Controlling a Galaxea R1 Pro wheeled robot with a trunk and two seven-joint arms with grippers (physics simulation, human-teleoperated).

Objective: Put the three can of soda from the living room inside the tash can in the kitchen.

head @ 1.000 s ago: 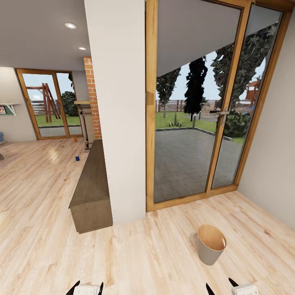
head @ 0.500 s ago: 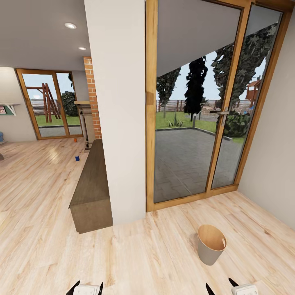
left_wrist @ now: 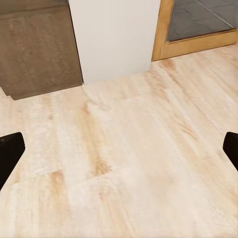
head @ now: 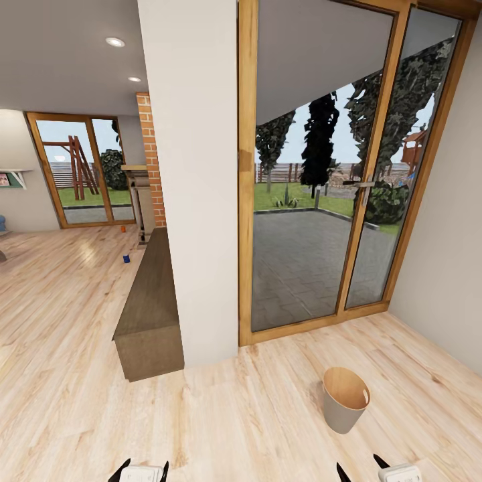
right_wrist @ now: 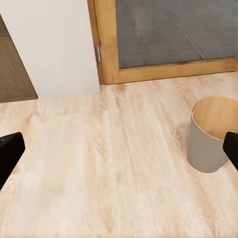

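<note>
No change since a second ago: camera, arms and every object sit in the same spots.

Tash can (head: 345, 399) stands upright on the wood floor (head: 254, 415) in front of the glazed door (head: 314, 201), near the right end effector (head: 375, 468); wood-coloured inside, nothing visible in it. From the right wrist it shows close by (right_wrist: 210, 134), apart from the fingers.

Two cans far off on the living-room floor past the low wooden cabinet (head: 150, 308): dark blue can (head: 126, 258) nearer, orange can (head: 122, 228) further back by the far glass door. White pillar (head: 194, 167) stands between cabinet and door frame.

Left end effector (head: 139, 470) at the bottom edge of the head view, jaws spread wide, nothing between them; wrist view has bare floor between the two fingertips (left_wrist: 9, 151). Right end effector likewise wide apart and holding nothing.
</note>
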